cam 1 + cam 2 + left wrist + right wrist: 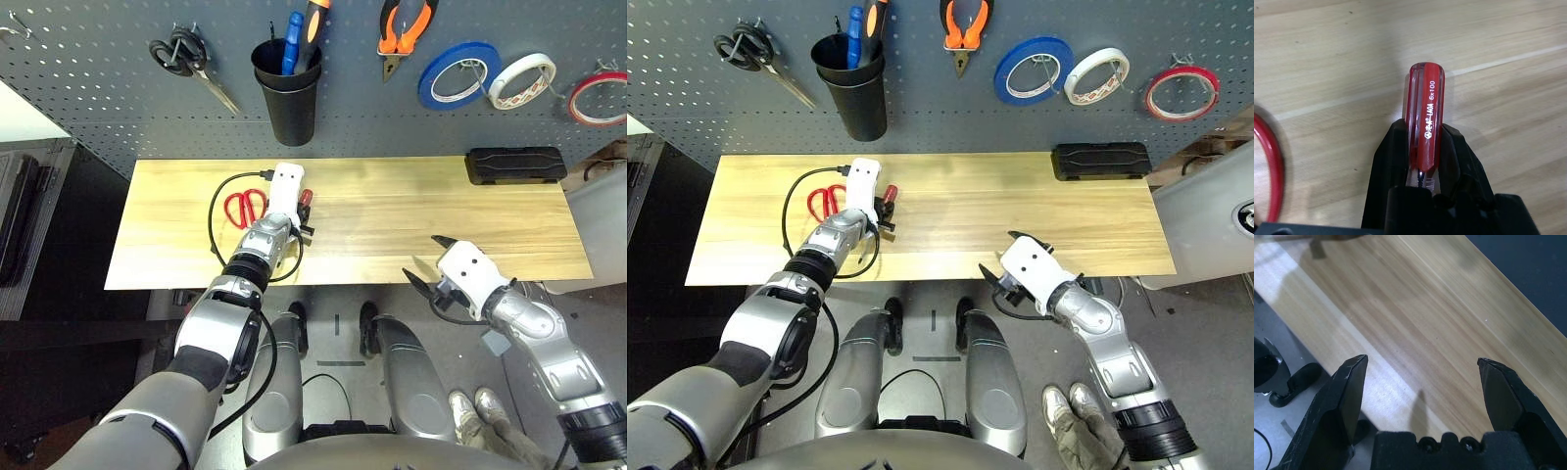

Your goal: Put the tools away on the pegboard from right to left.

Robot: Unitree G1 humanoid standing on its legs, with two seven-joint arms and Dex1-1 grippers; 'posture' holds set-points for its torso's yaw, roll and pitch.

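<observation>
The left gripper (1422, 161) has its jaws clenched on the red-handled screwdriver (1424, 122), low over the table (392, 211). Red-handled scissors (245, 208) lie just beside it at nine o'clock. The right gripper (1422, 382) hangs released above the table's near edge. Pliers (405, 29) and red tape ring (598, 98) hang on the pegboard (98, 88).

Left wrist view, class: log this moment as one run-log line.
left tool: shut on slim red-handled screwdriver | right tool: open, empty | red-handled scissors: on wooden table
</observation>
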